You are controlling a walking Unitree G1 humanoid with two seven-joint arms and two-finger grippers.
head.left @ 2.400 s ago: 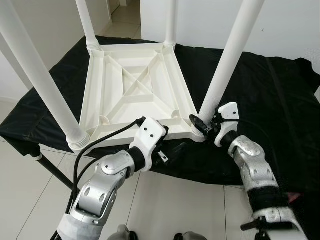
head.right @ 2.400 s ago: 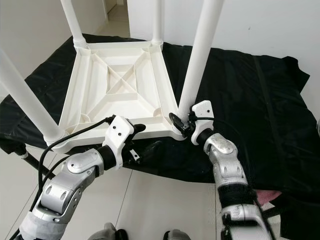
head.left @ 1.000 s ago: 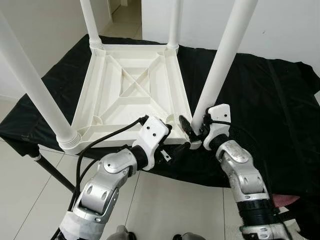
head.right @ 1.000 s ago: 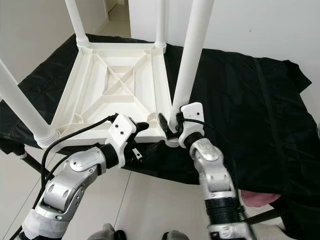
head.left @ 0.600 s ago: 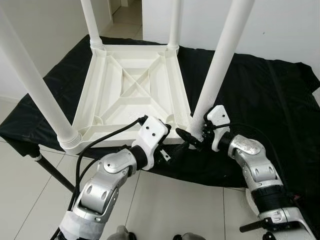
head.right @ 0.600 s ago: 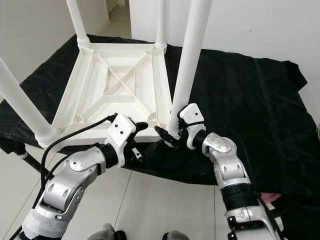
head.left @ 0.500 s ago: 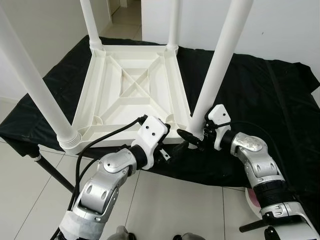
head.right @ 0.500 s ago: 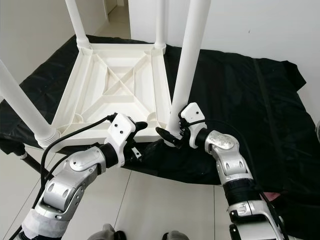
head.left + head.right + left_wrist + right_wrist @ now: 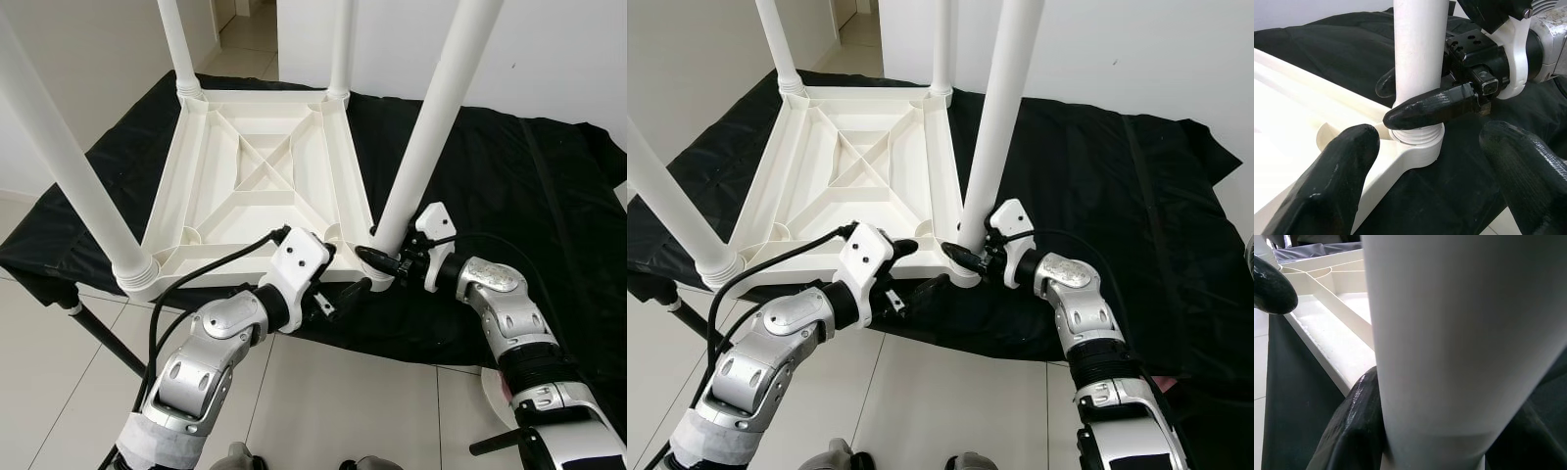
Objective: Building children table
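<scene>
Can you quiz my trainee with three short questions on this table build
1. True or false: the white table lies upside down on the black cloth.
2. The right gripper closes around: A) the near right leg's base, B) a cable, C) the cloth.
3. Fill in: the left gripper is ____, by the table's near edge.

Key: 1 true; 2 A; 3 open.

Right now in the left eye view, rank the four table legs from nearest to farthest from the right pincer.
1. Near right leg, gripped by the right pincer.
2. Far right leg.
3. Near left leg.
4. Far left leg, diagonally opposite.
</scene>
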